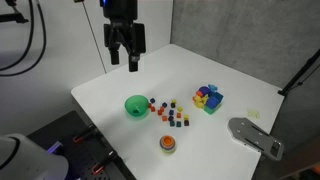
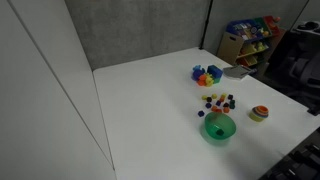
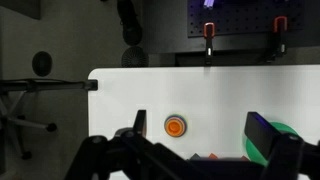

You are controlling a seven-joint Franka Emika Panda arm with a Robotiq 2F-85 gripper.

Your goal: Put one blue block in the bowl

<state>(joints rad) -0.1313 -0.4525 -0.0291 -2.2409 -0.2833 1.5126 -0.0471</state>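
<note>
The bright-green bowl (image 1: 136,106) sits on the white table and shows in both exterior views (image 2: 218,128). Beside it lies a scatter of tiny coloured cubes (image 1: 166,113), some of them blue (image 2: 221,102). My gripper (image 1: 125,60) hangs open and empty well above the part of the table with the bowl and cubes. In the wrist view the two fingers frame the stack of cups on the table (image 3: 200,130). The bowl's edge (image 3: 292,138) shows beside one finger, and a few cubes (image 3: 205,157) peek out at the bottom edge.
A round orange-topped stack of cups (image 1: 167,144) lies near the table's front edge (image 2: 259,113) (image 3: 175,126). A cluster of bigger colourful toy blocks (image 1: 208,98) (image 2: 207,74) stands past the cubes. A grey flat object (image 1: 255,136) lies on the table's edge.
</note>
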